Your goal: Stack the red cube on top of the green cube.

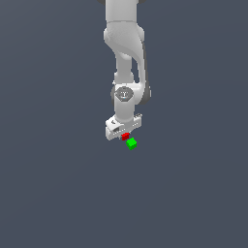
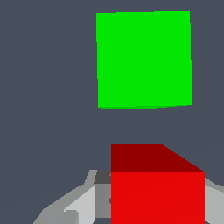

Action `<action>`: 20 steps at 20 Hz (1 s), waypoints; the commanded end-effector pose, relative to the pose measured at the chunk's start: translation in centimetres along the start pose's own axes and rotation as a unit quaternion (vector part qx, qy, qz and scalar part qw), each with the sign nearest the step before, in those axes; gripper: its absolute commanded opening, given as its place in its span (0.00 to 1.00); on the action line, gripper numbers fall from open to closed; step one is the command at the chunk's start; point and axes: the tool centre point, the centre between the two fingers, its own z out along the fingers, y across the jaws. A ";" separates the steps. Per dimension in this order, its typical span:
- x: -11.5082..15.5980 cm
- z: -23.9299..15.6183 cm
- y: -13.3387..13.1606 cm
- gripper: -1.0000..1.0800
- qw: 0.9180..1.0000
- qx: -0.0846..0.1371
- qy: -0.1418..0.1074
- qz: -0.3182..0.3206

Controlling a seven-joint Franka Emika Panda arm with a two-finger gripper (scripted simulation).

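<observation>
The red cube (image 1: 125,136) sits between the fingertips of my white gripper (image 1: 125,138), right under the hand. In the wrist view the red cube (image 2: 157,192) fills the space between the grey fingers (image 2: 98,201), which touch both its sides, so the gripper (image 2: 157,210) is shut on it. The green cube (image 1: 131,143) lies on the dark floor just beside the red cube, toward the exterior view's right and slightly nearer. In the wrist view the green cube (image 2: 144,59) is apart from the red one, with a strip of floor between them.
The white arm (image 1: 124,53) reaches down from the top of the exterior view. The plain dark grey-blue floor (image 1: 58,184) surrounds both cubes; no other objects show.
</observation>
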 end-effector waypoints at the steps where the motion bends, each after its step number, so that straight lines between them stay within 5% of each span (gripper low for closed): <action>1: 0.0 0.0 0.0 0.00 1.000 0.000 0.000 0.000; 10: 0.0 -1.3 0.0 0.00 1.000 0.000 0.000 0.000; 20: -0.1 -7.1 -0.1 0.00 1.000 0.000 0.000 0.000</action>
